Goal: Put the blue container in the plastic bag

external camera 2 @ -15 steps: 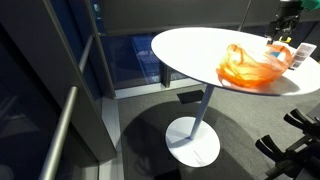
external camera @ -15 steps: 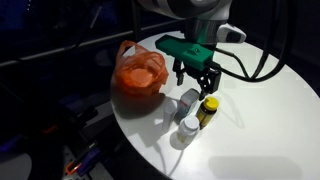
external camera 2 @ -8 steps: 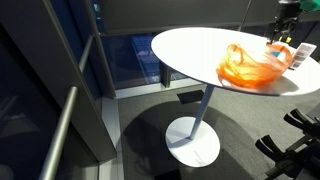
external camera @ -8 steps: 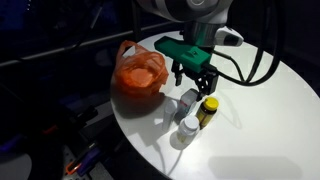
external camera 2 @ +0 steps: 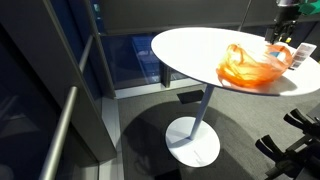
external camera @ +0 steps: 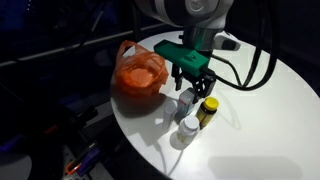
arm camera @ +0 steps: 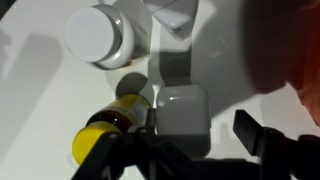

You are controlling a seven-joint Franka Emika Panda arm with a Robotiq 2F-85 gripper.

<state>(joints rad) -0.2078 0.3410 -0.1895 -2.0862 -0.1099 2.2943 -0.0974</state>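
The blue container (external camera: 187,100) is a pale bluish-grey box that lies on the white round table (external camera: 260,130), just right of the orange plastic bag (external camera: 139,72). My gripper (external camera: 193,86) hangs open directly over the container. In the wrist view the container (arm camera: 180,110) sits between the two dark fingers (arm camera: 256,136) of my gripper (arm camera: 180,150), which do not touch it. The bag (external camera 2: 250,65) stands open on the table (external camera 2: 190,45); only its blurred red edge (arm camera: 300,50) shows in the wrist view.
A yellow-capped dark bottle (external camera: 208,110) stands right beside the container and shows in the wrist view (arm camera: 108,138). A white-capped bottle (external camera: 188,128) stands nearer the table edge, also in the wrist view (arm camera: 100,36). The room around the table is dark.
My gripper has moved slightly left and down, closer over the blue container. The bag and bottles have not moved.
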